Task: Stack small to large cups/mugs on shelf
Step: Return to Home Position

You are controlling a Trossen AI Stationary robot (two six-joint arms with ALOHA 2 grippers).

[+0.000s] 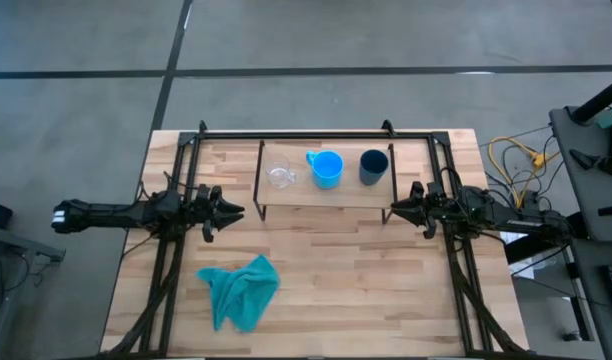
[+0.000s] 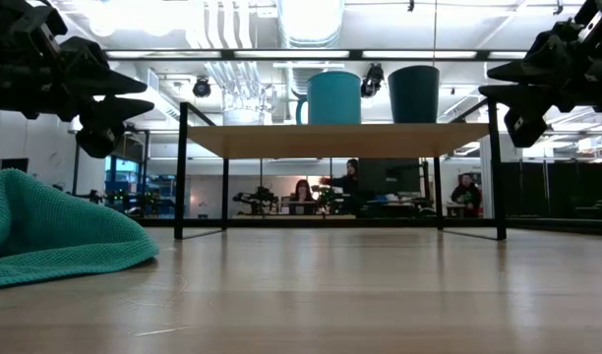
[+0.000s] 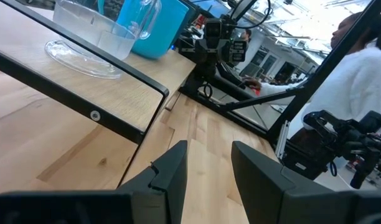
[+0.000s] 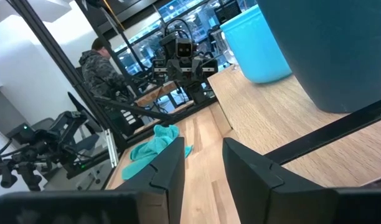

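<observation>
Three cups stand in a row on the light-wood shelf (image 1: 326,195): a clear cup (image 1: 279,172) at its left end, a bright blue mug (image 1: 327,167) in the middle, a dark navy cup (image 1: 373,165) at its right. All rest on their bases, seen too in the low view: clear cup (image 2: 244,103), blue mug (image 2: 332,96), navy cup (image 2: 413,93). My left gripper (image 1: 236,212) hovers open just left of the shelf; my right gripper (image 1: 394,211) hovers open just off the shelf's right end. Both point inward and hold nothing.
A crumpled teal cloth (image 1: 239,290) lies on the wooden table near its front left. Black frame rails (image 1: 316,134) run along the table's far edge and sides. Bare tabletop (image 1: 356,280) lies in front of the shelf. People sit in the room behind.
</observation>
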